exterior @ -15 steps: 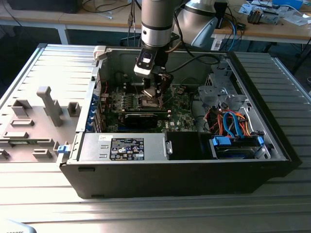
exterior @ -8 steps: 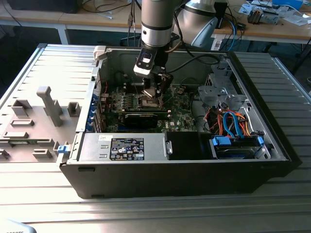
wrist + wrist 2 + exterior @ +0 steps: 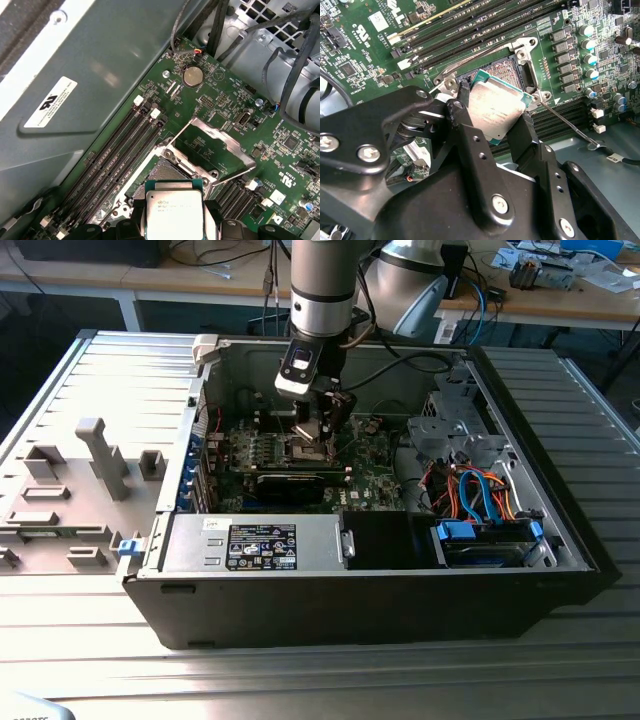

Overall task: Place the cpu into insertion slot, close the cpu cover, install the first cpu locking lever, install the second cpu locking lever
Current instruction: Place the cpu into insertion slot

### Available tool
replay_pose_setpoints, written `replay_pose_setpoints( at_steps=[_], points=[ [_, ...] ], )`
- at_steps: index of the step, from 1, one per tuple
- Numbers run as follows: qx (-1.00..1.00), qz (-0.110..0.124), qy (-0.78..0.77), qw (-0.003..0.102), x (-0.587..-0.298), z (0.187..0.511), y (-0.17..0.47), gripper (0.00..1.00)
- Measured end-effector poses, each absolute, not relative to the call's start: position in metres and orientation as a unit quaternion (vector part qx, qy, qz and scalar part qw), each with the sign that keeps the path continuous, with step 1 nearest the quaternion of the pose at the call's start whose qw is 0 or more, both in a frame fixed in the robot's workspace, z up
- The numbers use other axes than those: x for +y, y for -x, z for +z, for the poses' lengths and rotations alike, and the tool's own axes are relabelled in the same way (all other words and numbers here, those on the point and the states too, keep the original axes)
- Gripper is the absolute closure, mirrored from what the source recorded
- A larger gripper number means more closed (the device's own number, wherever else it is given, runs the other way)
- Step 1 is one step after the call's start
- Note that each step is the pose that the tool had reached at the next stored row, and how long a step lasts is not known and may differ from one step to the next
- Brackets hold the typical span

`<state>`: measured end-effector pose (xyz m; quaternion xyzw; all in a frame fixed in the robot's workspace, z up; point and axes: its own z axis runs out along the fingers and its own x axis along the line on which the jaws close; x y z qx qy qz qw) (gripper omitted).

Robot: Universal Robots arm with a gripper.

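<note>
My gripper [image 3: 318,435] hangs inside the open computer case, over the motherboard's cpu socket. It is shut on the cpu [image 3: 494,102], a flat square chip with a silver-grey top, gripped by two opposite edges between the black fingers [image 3: 461,112]. In both wrist views the cpu [image 3: 174,212] sits just over the open insertion slot [image 3: 509,75], slightly askew to it. I cannot tell whether it touches. The cpu cover [image 3: 226,141], a silvery frame with a square window, is swung open beside the slot [image 3: 165,172]. A thin wire locking lever [image 3: 568,125] sticks out, unlatched.
Long memory slots [image 3: 117,150] run beside the socket. The case's metal wall [image 3: 100,65] rises close by. Black cables [image 3: 295,65] hang near the drive cage. A power supply [image 3: 255,542] and blue cables [image 3: 485,495] fill the case's front. A grey fixture [image 3: 95,455] stands at the exterior view's left.
</note>
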<state>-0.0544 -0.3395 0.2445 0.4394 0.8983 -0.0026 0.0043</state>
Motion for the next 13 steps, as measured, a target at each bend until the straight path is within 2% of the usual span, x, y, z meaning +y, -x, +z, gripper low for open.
replay_pose_setpoints(
  at_steps=[13],
  points=[
    [0.891,-0.003,-0.454,0.004,-0.3396,0.2445,0.0544,0.45]
  ],
)
